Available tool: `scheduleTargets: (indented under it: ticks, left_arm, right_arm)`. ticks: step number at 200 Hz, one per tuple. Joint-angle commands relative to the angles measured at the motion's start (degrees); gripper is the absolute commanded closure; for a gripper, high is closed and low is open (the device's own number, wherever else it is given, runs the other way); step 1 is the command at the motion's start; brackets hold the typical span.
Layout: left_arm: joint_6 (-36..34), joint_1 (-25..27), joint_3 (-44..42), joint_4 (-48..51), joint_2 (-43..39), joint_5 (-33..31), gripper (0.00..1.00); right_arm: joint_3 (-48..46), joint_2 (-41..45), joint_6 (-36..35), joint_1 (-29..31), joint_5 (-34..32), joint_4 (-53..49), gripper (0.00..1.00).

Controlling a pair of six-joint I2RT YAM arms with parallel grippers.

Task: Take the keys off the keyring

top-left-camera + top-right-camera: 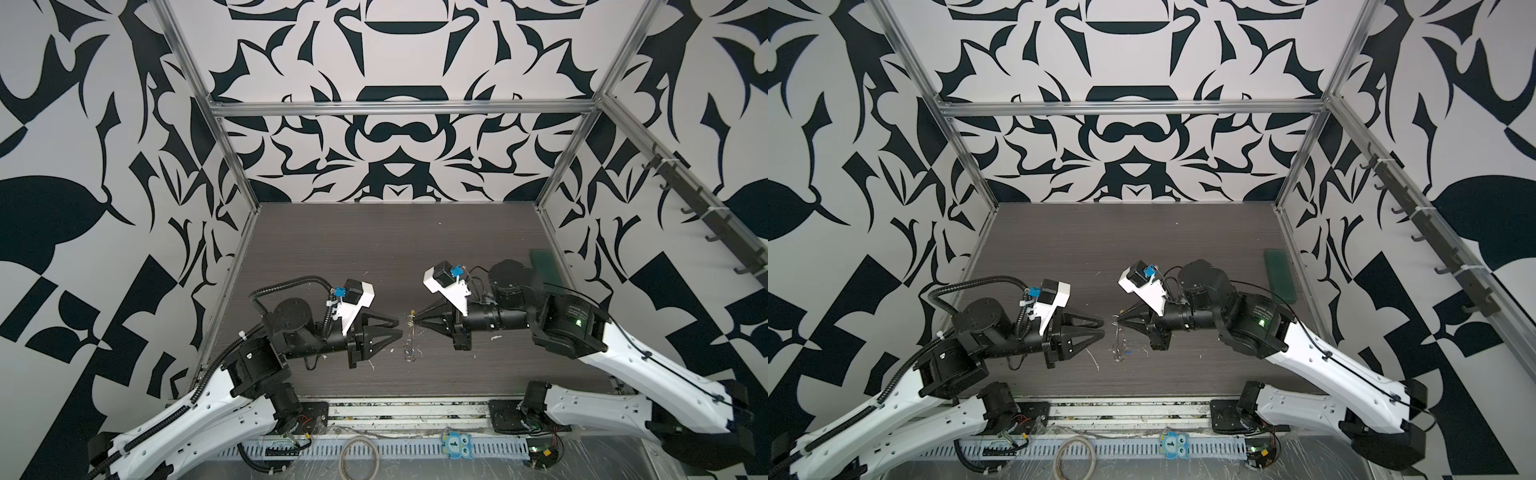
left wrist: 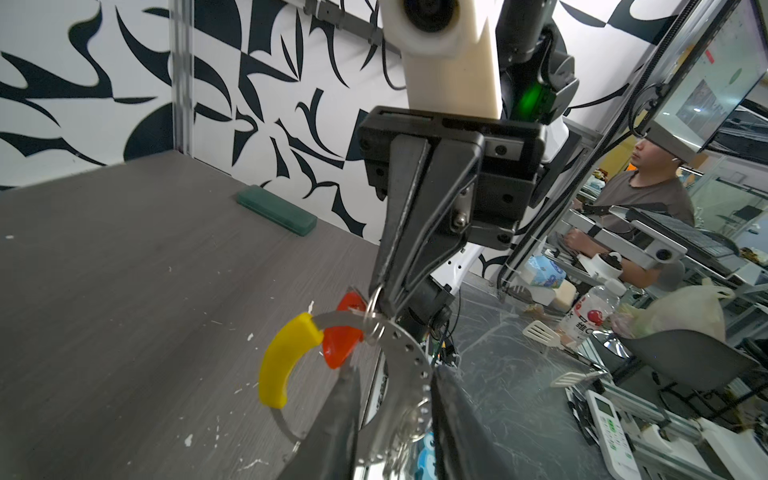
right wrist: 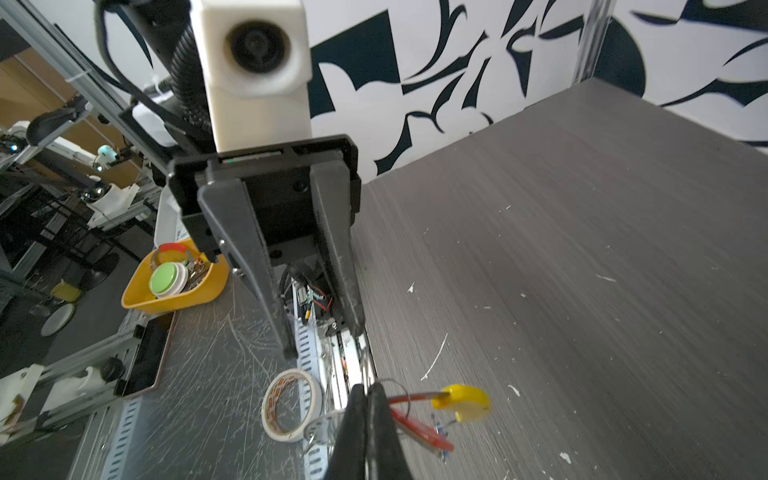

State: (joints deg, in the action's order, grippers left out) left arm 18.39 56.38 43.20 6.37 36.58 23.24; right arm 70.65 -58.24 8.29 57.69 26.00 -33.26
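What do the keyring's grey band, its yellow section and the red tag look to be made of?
Keyring band: thin metal, likely steel; dull silver sheen, punched holes.
Yellow section: smooth opaque plastic, soft gloss.
Red tag: glossy plastic, seemingly translucent.

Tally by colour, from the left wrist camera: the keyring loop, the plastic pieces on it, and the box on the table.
Grey: 1, keyring
Yellow: 1, sleeve
Red: 1, key tag
Green: 1, case
Total: 4

Green case (image 1: 1280,274) — beside right wall
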Motion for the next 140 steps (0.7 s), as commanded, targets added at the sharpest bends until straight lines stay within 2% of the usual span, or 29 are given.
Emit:
scheduleTargets:
  ticks: [1,29,74,140]
  left_arm:
    - [-0.7,-0.1,1.8,1.5,0.5,2.7,0.69]
    - [-0.6,-0.1,1.8,1.5,0.7,3.0,0.69]
    - [-0.9,0.0,2.5,2.6,1.4,3.6,0.76]
    - [-0.7,0.0,2.7,2.2,2.5,6.2,0.85]
  right_arm:
    - [3.8,-0.6,-2.0,-0.1,4.6,-2.8,1.00]
    - [5.0,-1.8,-2.4,-0.1,6.0,-3.4,1.00]
    - [6.3,-3.7,-3.8,-0.1,8.2,-5.4,1.00]
    - [7.5,-5.7,-5.2,-0.1,7.6,-7.0,1.00]
